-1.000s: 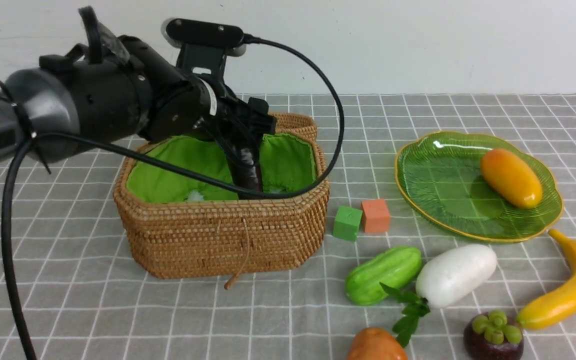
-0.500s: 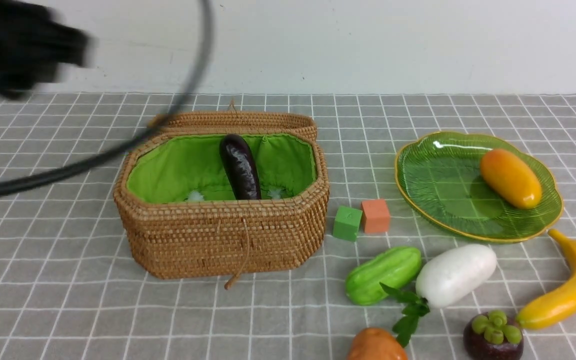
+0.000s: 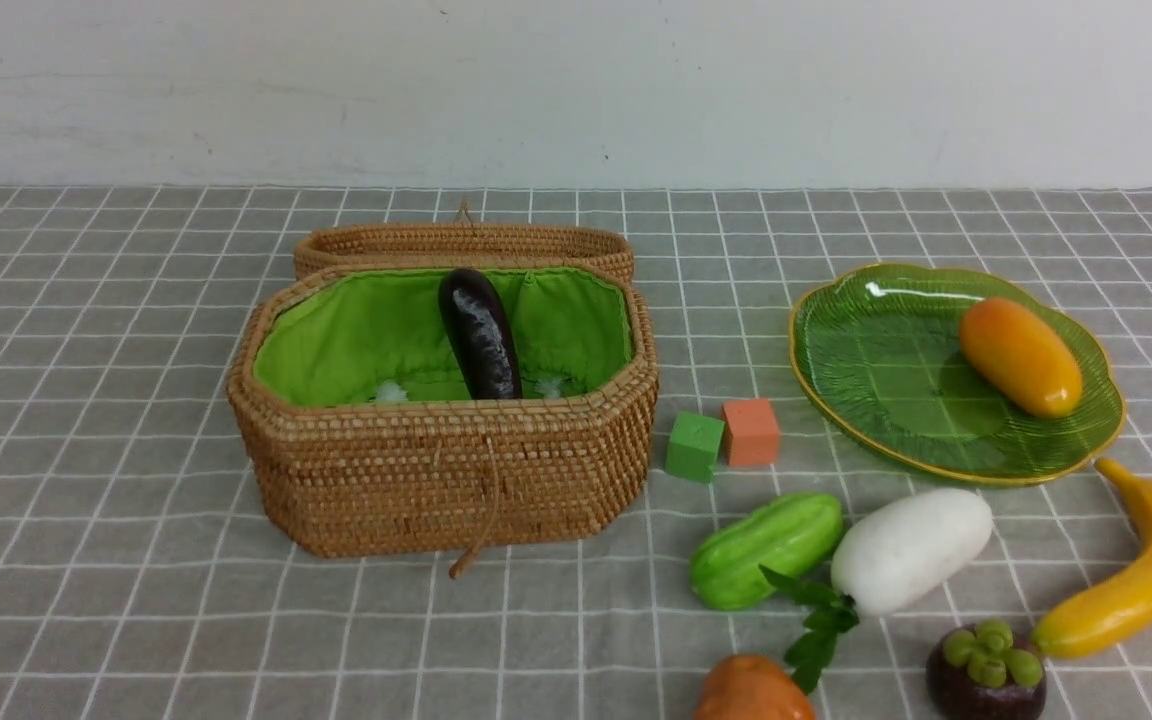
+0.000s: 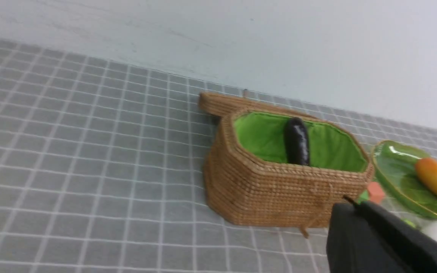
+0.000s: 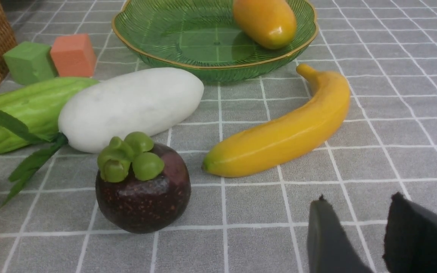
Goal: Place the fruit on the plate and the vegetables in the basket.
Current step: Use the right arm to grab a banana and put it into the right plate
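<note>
The right gripper (image 5: pixel 359 196) hangs low over the checked cloth (image 3: pixel 86 500), its two dark fingers parted and nothing between them. The left gripper (image 4: pixel 370 239) shows only as one dark mass, its fingers closed. Nearest the right fingers lies the banana (image 5: pixel 286 129), flat on the cloth, its stem end just beside the rim of the plate (image 5: pixel 211 70). The mangosteen (image 5: pixel 142 189) sits close by, green cap up. Behind it the radish (image 5: pixel 131 106) lies tight beside the gourd (image 5: pixel 25 110), leaves trailing forward, and the potato-like lump (image 3: pixel 751 690) sits at the near edge, cut off by the frame. The mango (image 5: pixel 264 21) lies on the plate. A green cube (image 5: pixel 29 62) and an orange cube (image 5: pixel 73 55) stand between plate and basket (image 3: pixel 446 470). The eggplant (image 3: pixel 481 335) leans inside it, with the lid (image 3: pixel 461 243) behind. Open cloth stretches left of the basket, and the left gripper is held high, well away from it.
</note>
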`<state>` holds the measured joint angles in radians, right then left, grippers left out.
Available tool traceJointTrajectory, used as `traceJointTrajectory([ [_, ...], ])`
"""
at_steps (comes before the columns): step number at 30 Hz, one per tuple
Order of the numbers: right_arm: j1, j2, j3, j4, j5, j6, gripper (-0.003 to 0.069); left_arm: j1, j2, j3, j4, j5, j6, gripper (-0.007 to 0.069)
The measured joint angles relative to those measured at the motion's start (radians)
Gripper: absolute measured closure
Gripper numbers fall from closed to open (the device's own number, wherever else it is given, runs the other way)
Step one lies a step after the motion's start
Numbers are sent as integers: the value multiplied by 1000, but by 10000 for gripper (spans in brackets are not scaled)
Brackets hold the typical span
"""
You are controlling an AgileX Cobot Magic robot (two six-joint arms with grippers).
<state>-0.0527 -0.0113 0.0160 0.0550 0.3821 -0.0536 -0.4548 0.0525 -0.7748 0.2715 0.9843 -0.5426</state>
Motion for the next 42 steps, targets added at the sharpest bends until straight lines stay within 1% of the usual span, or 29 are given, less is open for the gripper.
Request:
traceJointTrajectory([
  [2, 0, 0, 0, 0, 0, 0, 417, 0, -49, 107, -77, -45, -35, 638],
  [5, 0, 0, 0, 0, 0, 0, 417, 0, -57, 181, -186, -87, -45, 638],
  [7, 0, 0, 0, 0, 0, 0, 417, 0, -56, 204, -229, -103, -46, 638],
  [9, 0, 0, 0, 0, 0, 0, 417, 0, -51, 213, -242, -110, -49, 638],
  [28, 0, 0, 0, 0, 0, 0, 417, 0, -49, 217, -239, -129, -51, 638],
  [29, 0, 0, 0, 0, 0, 0, 417, 0, -49, 220, -231, -140, -51, 638],
  [31, 0, 0, 0, 0, 0, 0, 417, 1, -49, 242, -187, -208, -46, 638],
  [32, 0, 0, 0, 0, 0, 0, 417, 10, -49, 264, -158, -260, -25, 638],
  [33, 0, 0, 0, 0, 0, 0, 417, 15, -49, 267, -151, -267, -17, 638],
  [35, 0, 0, 0, 0, 0, 0, 417, 66, -49, 308, -126, -356, 54, 638],
  [38, 0, 0, 0, 0, 0, 0, 417, 152, -49, 364, -125, -456, 155, 637],
  [39, 0, 0, 0, 0, 0, 0, 417, 205, -49, 397, -126, -509, 205, 637],
  [40, 0, 0, 0, 0, 0, 0, 417, 213, -49, 409, -127, -527, 211, 637],
  [41, 0, 0, 0, 0, 0, 0, 417, 304, -49, 495, -157, -637, 259, 636],
  [42, 0, 0, 0, 0, 0, 0, 417, 324, -49, 521, -172, -672, 263, 635],
])
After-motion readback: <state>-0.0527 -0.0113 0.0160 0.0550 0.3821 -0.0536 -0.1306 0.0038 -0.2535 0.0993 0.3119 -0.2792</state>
